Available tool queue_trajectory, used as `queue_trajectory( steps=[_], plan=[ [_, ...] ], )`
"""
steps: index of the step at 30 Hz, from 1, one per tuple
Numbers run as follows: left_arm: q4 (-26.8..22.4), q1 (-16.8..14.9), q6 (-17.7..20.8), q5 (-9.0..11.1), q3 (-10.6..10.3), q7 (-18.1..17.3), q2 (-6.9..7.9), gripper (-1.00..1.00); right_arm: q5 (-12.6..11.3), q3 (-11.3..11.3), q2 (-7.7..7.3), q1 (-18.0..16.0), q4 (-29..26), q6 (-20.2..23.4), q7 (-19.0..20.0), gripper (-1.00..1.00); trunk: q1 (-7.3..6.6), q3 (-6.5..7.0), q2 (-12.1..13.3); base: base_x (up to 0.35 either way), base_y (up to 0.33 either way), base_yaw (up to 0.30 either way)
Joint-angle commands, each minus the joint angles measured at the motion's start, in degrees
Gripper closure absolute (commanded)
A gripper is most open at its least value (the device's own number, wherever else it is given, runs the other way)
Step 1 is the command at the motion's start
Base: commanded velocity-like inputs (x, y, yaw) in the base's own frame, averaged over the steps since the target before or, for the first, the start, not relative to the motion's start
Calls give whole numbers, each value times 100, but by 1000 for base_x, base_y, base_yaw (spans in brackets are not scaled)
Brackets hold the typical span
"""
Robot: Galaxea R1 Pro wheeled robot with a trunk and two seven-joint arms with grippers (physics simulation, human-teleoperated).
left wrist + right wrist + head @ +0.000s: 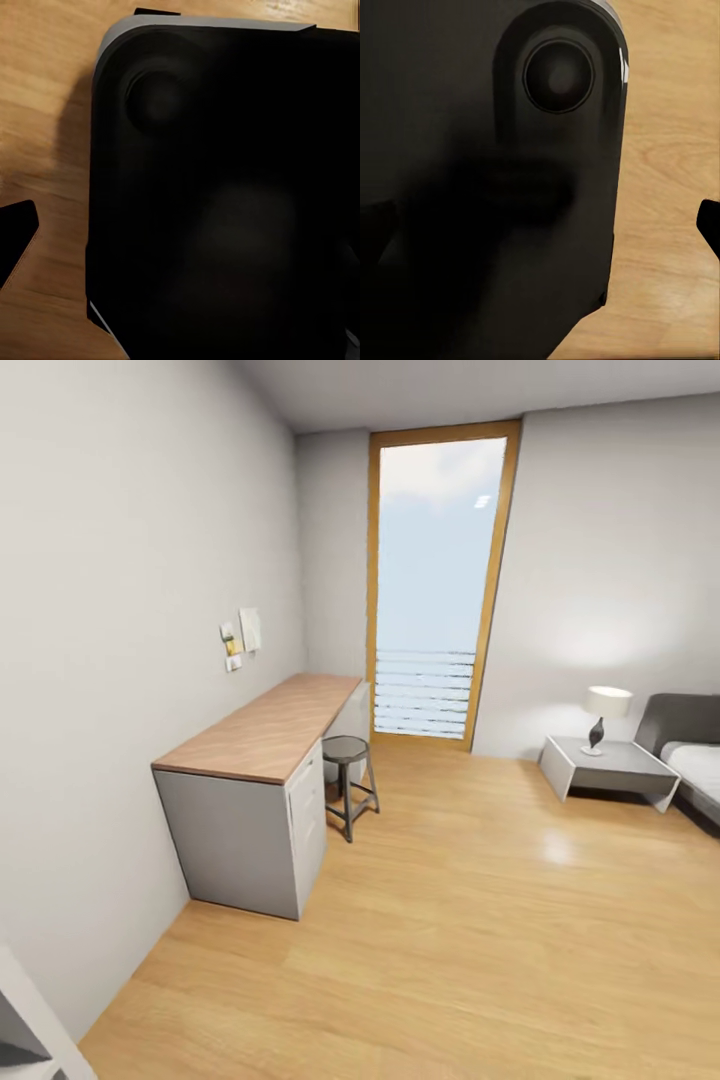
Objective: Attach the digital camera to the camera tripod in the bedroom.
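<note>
Light wood floor up close, wood-topped grey table at 10 o'clock; keep scanning for the tripod. Hand state: can't tell.

Both wrist cameras are looking down onto a broad, dark, rounded body panel of the robot, each with a round boss near its edge. A black fingertip is poking in at the left wrist view's edge; another black tip is showing in the right wrist view
</note>
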Motion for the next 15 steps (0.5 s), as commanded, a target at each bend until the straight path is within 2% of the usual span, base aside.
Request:
queue_trajectory(
  steps=[1,15],
  plan=[
    [-2,2,-12,57,3,-3,-1,-100,3,1,-1,-1,0,-17,5,-100,0,-4,-2,0,0,-288],
    [-2,-1,-12,57,3,-3,0,-100,4,1,1,0,0,-17,5,-100,0,-4,-2,0,0,-288]
  ],
)
